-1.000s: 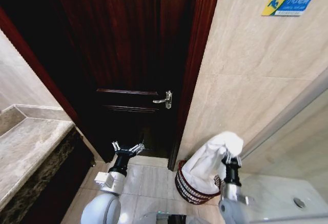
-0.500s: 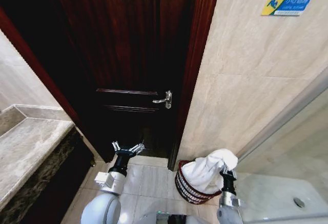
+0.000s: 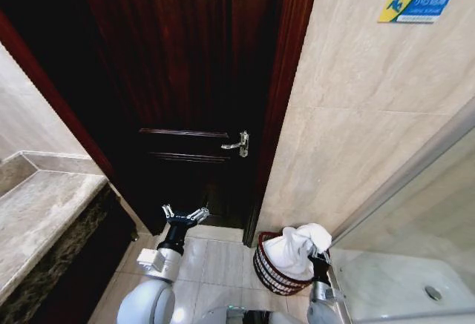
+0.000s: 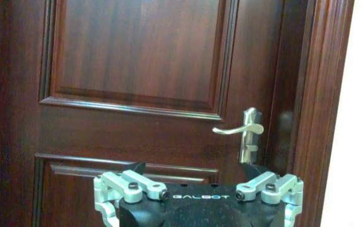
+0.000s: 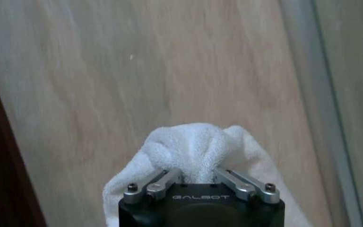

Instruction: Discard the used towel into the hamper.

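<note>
The white towel (image 3: 297,248) hangs bunched from my right gripper (image 3: 320,256), its lower folds down inside the hamper (image 3: 269,273), a dark reddish-brown wire basket on the floor by the door frame. In the right wrist view the fingers (image 5: 164,181) pinch a fold of the towel (image 5: 194,146) in front of the beige wall. My left gripper (image 3: 185,214) is held open in front of the dark wooden door, its fingers (image 4: 130,182) spread with nothing between them.
The dark wooden door (image 3: 185,79) with a silver lever handle (image 3: 237,144) stands ahead. A marble counter (image 3: 37,220) is on the left. A beige tiled wall (image 3: 371,116) and a glass shower partition (image 3: 404,179) stand to the right, with a shower tray (image 3: 401,279) below.
My right gripper has lowered with the towel, bringing it from above the hamper down so its folds sink into the basket. The left arm has not moved.
</note>
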Available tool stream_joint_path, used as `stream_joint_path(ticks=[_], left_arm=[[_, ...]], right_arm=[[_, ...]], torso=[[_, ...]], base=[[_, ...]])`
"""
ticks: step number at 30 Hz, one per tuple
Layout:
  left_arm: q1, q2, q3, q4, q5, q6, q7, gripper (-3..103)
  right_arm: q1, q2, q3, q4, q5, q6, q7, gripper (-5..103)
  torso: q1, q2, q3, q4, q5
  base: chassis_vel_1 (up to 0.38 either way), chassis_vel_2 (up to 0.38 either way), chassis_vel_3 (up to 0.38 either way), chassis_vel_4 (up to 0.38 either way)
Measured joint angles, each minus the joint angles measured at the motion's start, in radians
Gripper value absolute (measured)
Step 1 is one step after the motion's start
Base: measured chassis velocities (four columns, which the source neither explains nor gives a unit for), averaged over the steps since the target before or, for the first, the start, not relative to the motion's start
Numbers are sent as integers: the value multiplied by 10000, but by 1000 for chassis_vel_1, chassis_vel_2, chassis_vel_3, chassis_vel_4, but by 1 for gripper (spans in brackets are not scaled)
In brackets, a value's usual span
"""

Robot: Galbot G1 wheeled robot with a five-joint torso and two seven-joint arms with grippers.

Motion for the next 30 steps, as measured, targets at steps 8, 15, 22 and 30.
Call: stream_joint_path(ticks=[8, 15, 22, 30], left_arm=[[0, 0, 0, 0, 0, 0, 0, 100], [0, 0, -1, 0, 0, 0, 0, 100], [0, 0, -1, 0, 0, 0, 0, 100], [1, 1, 0, 0, 0, 0, 0, 100]], right_arm=[[1381, 3, 87, -2562, -386, -393, -622, 9], [1961, 141, 148, -3890, -1275, -648, -251, 9], [2202, 88, 141, -4464, -2459, -1730, 195, 9], [2237, -128, 169, -4451, -3154, -2978, 495, 9]], torso=[[1, 0, 0, -1, 0], [1, 0, 0, 1, 1], [1, 0, 0, 1, 1], [-1, 1, -1, -1, 2]], base=[[0, 0, 0, 0], [0, 0, 0, 0], [0, 0, 0, 0], [0, 0, 0, 0]])
